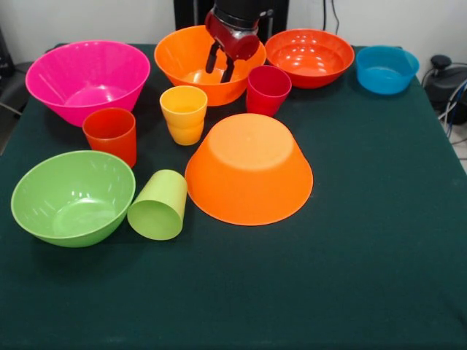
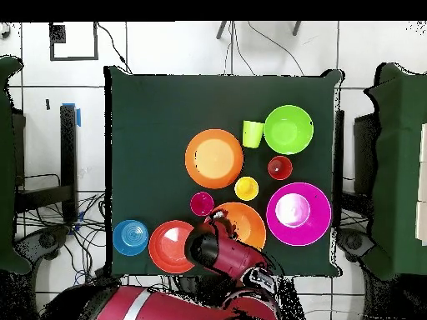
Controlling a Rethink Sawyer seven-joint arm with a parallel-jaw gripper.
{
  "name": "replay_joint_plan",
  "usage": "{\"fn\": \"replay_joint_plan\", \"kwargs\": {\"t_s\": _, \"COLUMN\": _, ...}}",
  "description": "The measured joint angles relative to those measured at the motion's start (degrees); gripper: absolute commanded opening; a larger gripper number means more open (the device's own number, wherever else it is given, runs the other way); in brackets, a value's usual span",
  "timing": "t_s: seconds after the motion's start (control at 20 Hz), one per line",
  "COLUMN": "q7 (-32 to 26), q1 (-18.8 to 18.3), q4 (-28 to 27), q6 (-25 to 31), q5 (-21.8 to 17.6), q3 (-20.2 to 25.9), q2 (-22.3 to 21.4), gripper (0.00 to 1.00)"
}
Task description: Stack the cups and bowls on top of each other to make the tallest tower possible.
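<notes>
My gripper (image 1: pixel 220 67) is open and empty, and hangs over the upright orange bowl (image 1: pixel 191 55) at the back; in the overhead view my gripper (image 2: pixel 218 218) is just left of that bowl's (image 2: pixel 248 225) middle. The second orange bowl (image 1: pixel 249 168) lies upside down mid-table. The pink bowl (image 1: pixel 87 76), red-orange bowl (image 1: pixel 310 57), blue bowl (image 1: pixel 387 69) and lime green bowl (image 1: pixel 73 195) stand upright. The yellow-orange cup (image 1: pixel 184 113), magenta-red cup (image 1: pixel 268 89) and red-orange cup (image 1: pixel 111 133) stand upright. The lime green cup (image 1: pixel 159 205) lies on its side. No tower stands.
The table has a dark green cloth (image 1: pixel 350 277). Cables and black gear (image 1: pixel 445 76) lie off its right edge in the front view. In the overhead view black chairs (image 2: pixel 400 167) stand beside the table.
</notes>
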Motion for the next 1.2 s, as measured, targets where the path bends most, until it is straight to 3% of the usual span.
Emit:
{"fn": "replay_joint_plan", "kwargs": {"t_s": 0.65, "q7": 0.0, "q1": 1.3, "q4": -2.6, "q6": 13.2, "q5": -4.4, "q3": -2.3, "q2": -5.8, "gripper": 1.00}}
{"fn": "replay_joint_plan", "kwargs": {"t_s": 1.2, "q7": 0.0, "q1": 2.8, "q4": -5.7, "q6": 17.0, "q5": -5.6, "q3": -2.9, "q2": -8.1, "gripper": 1.00}}
